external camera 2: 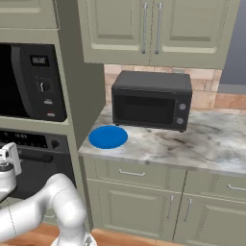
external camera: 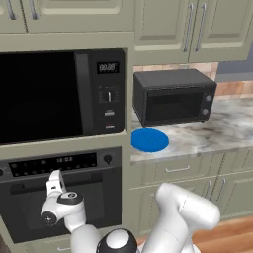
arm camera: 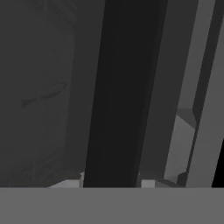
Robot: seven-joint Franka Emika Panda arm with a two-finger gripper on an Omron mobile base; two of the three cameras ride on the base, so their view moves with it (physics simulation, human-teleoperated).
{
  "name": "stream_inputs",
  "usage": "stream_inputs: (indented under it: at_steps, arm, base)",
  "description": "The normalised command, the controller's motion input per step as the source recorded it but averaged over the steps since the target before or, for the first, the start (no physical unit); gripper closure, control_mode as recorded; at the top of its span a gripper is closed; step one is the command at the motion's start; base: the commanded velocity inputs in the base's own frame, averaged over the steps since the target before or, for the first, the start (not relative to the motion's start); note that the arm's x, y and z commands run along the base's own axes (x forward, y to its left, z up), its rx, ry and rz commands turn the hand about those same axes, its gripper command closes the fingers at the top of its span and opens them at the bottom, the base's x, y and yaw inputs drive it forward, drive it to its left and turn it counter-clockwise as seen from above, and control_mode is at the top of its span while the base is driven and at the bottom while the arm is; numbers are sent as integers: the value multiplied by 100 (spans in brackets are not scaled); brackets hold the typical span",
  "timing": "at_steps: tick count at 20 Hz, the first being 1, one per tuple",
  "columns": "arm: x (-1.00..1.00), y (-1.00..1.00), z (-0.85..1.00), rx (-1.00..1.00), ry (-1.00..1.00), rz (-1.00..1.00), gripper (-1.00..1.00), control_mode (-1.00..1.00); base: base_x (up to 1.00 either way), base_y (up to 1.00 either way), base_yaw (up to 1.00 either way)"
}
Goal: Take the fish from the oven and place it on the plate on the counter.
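Jaws sit at the top edge of the wide black built-in oven (external camera: 62, 197) door, just under its control strip; left base view shows the white two-finger gripper (external camera: 55, 179) pointing up at the dark bar handle there, door shut. How wide the jaws stand, can't tell from this view. Up and right of the jaws, the flat round bright-blue plate (external camera: 149, 140) lies on the grey-white marbled stone counter (external camera: 217, 129), just in front of the small black toaster oven (external camera: 173, 96). Large black microwave with button panel (external camera: 62, 96) directly above the jaws.

Right base view: gripper (external camera 2: 9, 156) at the left edge against the oven (external camera 2: 36, 158) front, jaw gap not readable. Plate (external camera 2: 108, 137) right of and slightly above the jaws, on the counter (external camera 2: 192, 144), near its left end.

Hand view: dark bar handle (arm camera: 118, 92) runs between the jaws, a fingertip (arm camera: 148, 183) on each side of it; contact can't be told. Through the dark glass, off to one side of the jaws, the slim dark-grey fish (arm camera: 43, 95) shows faintly inside the oven.
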Motion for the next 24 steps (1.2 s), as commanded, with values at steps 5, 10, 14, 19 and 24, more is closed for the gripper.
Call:
stream_inputs:
  at_steps: [5,10,14,19,24]
  arm:
    - [-14,4,-23,0,0,0,100,-100]
    - [-39,5,-66,0,1,0,100,-100]
    - [-45,9,-94,0,4,0,100,-100]
    - [-47,8,-97,0,7,0,100,-100]
    - [-76,10,-99,0,3,0,100,-100]
  base:
    - [0,0,0]
    - [0,0,0]
    - [0,0,0]
    - [0,0,0]
    - [0,0,0]
